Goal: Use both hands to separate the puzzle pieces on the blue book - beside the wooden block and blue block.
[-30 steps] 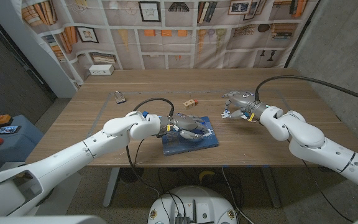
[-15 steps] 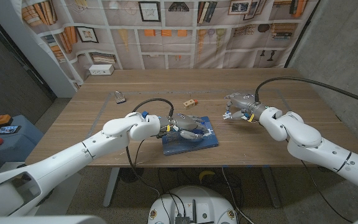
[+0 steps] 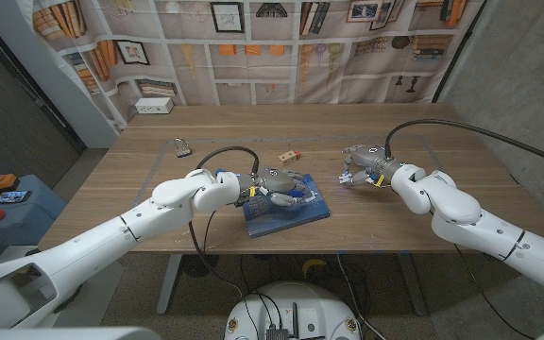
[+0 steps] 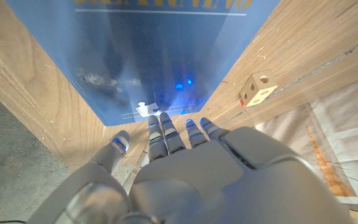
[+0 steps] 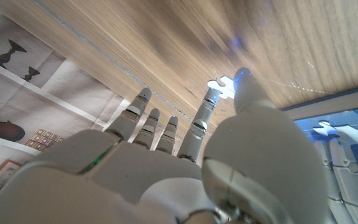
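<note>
Left hand pressing, fingers together, on the blue book near the wooden block. Right hand apart over bare table, pinching a white puzzle piece. Remaining piece at left fingertips. Advisable: hold firm, draw right hand clear, set down gently.

White puzzle pcs on blue book
</note>
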Controlling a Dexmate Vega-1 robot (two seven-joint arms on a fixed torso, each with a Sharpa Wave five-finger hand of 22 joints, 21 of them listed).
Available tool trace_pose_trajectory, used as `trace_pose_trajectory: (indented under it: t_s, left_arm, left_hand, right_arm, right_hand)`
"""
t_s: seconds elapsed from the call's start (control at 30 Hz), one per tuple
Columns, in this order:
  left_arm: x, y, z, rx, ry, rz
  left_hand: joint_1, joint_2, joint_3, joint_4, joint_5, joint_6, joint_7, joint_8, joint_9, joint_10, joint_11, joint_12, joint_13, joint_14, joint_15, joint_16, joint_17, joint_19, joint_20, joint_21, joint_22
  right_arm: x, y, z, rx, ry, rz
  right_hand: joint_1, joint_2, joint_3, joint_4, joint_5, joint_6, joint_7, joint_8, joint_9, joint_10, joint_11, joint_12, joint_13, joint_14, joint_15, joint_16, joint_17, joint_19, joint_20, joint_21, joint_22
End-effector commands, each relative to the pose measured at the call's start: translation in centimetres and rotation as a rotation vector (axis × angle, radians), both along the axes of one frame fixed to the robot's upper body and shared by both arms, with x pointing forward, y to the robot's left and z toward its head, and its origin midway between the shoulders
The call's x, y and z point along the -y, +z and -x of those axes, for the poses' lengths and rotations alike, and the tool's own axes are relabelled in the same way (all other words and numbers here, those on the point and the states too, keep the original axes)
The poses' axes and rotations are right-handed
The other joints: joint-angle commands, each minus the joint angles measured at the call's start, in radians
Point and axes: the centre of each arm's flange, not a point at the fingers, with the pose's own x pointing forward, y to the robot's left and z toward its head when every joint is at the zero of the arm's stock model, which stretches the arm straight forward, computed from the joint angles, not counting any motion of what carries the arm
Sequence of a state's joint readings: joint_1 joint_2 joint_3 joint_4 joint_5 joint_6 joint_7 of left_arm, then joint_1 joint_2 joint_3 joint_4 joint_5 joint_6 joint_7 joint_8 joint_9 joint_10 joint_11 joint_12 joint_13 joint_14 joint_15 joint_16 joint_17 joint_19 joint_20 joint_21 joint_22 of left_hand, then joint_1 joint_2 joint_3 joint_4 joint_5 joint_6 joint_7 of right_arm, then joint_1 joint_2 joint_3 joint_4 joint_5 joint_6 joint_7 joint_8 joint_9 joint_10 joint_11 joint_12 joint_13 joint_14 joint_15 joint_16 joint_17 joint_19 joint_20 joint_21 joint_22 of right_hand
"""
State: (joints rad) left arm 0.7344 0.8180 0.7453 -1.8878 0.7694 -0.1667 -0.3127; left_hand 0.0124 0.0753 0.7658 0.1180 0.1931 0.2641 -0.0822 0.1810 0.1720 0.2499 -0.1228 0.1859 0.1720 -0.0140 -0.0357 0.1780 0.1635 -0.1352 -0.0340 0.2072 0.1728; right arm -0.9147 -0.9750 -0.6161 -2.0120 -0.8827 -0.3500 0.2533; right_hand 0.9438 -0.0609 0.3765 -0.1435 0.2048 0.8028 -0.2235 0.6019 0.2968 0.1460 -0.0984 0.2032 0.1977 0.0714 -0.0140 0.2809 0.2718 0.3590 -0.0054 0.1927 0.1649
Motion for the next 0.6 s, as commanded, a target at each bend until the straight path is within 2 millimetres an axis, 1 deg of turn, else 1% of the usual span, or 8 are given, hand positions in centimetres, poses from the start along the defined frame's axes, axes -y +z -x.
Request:
trace_pose_trajectory:
  t_s: [0.03, 0.33, 0.6]
  left_arm:
    - [-0.3, 1.0, 0.4, 0.028, -0.009, 0.039]
    - [-1.1, 1.3, 0.5, 0.039, 0.008, 0.085]
    - [-2.4, 2.5, 0.2, 0.063, 0.049, 0.141]
  left_hand:
    - [0.012, 0.092, 0.006, -0.003, -0.004, -0.003, 0.0, -0.003, 0.001, -0.01, 0.0, -0.001, 0.0, 0.006, -0.085, -0.002, 0.0, 0.003, -0.057, 0.004, 0.001]
    - [0.012, 0.092, 0.007, -0.003, -0.004, -0.005, -0.002, -0.003, 0.001, -0.013, -0.001, -0.001, 0.0, 0.007, -0.086, -0.003, 0.0, 0.008, -0.055, 0.004, 0.001]
    - [0.012, 0.092, 0.008, -0.004, -0.004, -0.005, -0.003, -0.003, 0.001, -0.013, -0.005, -0.001, 0.0, 0.008, -0.087, -0.003, 0.0, 0.009, -0.055, 0.003, 0.001]
  right_arm:
    - [0.1, -0.7, -0.8, -0.007, -0.026, 0.007]
    - [0.1, -1.2, -1.6, -0.022, -0.043, 0.02]
    - [0.2, -1.3, -2.0, -0.033, -0.054, 0.022]
  right_hand:
    - [-0.012, 0.003, -0.004, 0.0, 0.003, -0.008, 0.001, -0.005, 0.002, -0.001, 0.002, 0.0, 0.003, 0.003, 0.0, 0.001, 0.005, 0.005, 0.002, -0.001, 0.004]
    - [-0.019, 0.001, -0.007, 0.001, 0.004, -0.021, 0.001, -0.012, 0.0, -0.002, 0.005, -0.001, 0.003, 0.005, 0.001, 0.001, 0.006, 0.006, 0.002, -0.001, 0.004]
    - [-0.024, -0.001, -0.01, 0.001, 0.005, -0.035, 0.001, -0.019, -0.003, -0.002, 0.008, -0.001, 0.003, 0.006, 0.002, 0.001, 0.007, 0.008, 0.002, -0.001, 0.004]
